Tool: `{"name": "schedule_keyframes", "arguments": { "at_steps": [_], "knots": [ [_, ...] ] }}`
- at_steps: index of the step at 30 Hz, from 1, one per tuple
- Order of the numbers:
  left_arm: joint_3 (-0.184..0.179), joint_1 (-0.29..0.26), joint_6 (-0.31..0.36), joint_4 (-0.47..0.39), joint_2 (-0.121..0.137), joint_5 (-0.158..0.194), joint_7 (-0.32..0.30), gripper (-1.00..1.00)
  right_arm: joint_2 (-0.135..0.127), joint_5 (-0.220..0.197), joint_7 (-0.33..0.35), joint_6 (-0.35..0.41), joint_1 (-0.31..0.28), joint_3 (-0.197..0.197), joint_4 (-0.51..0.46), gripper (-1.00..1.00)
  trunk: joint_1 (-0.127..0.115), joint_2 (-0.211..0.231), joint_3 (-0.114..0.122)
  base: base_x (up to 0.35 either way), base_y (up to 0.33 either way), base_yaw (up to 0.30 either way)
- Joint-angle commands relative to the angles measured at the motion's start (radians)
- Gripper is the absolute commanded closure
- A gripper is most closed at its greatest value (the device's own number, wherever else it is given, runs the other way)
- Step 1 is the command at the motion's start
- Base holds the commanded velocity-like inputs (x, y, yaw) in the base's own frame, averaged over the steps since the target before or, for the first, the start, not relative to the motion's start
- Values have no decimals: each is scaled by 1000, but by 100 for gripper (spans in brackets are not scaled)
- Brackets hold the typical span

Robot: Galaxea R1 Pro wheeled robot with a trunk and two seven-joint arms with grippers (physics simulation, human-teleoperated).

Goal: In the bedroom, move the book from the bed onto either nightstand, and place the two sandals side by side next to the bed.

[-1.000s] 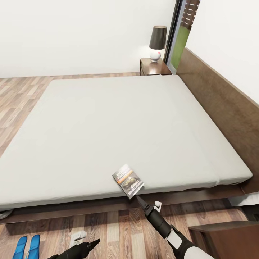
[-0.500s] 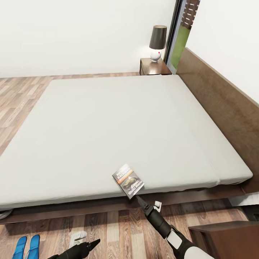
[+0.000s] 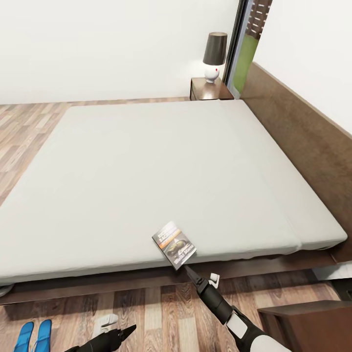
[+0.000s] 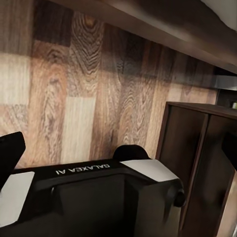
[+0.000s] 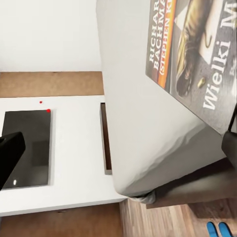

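The book (image 3: 174, 245) lies flat on the grey mattress (image 3: 156, 171) of the bed, at its near edge, with its dark cover and white lettering facing up (image 5: 197, 59). My right gripper (image 3: 202, 276) is open just below the mattress edge. Its dark fingertip (image 3: 187, 269) points at the book's near corner, and I cannot tell whether it touches. Two blue sandals (image 3: 33, 336) lie side by side on the plank floor next to the bed, at the lower left. My left gripper (image 3: 115, 327) hangs open over the floor, holding nothing.
A far nightstand (image 3: 209, 91) with a dark-shaded lamp (image 3: 214, 56) stands beside the headboard (image 3: 303, 132). A near nightstand (image 3: 305, 325) is at the lower right, close to my right arm; in the left wrist view it appears as a dark cabinet (image 4: 197, 158).
The head view has shifted slightly, so the bed sits a little higher in the picture. The book and both grippers have not moved.
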Motion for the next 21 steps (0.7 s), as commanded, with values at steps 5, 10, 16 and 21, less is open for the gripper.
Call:
{"name": "schedule_keyframes", "arguments": {
  "at_steps": [5, 10, 16, 21],
  "knots": [
    [-8, 0, 2, 0, 1, 10, -2, -100, 0, -9, 2, 7, 0, 5, -1, -100, 4, -8, -4, 0, 0, 0],
    [-8, 0, 2, 0, 1, 10, -2, -100, 0, -9, 2, 7, 0, 5, -1, -100, 4, -8, -4, 0, 0, 0],
    [-8, 0, 2, 0, 1, 10, -2, -100, 0, -9, 2, 7, 0, 4, -1, -100, 8, -15, -7, 0, 0, 0],
    [-8, 0, 2, 0, 1, 10, -2, -100, 0, -9, 2, 7, 0, 4, 0, -100, 27, -50, -23, 0, 0, 0]
  ]
}}
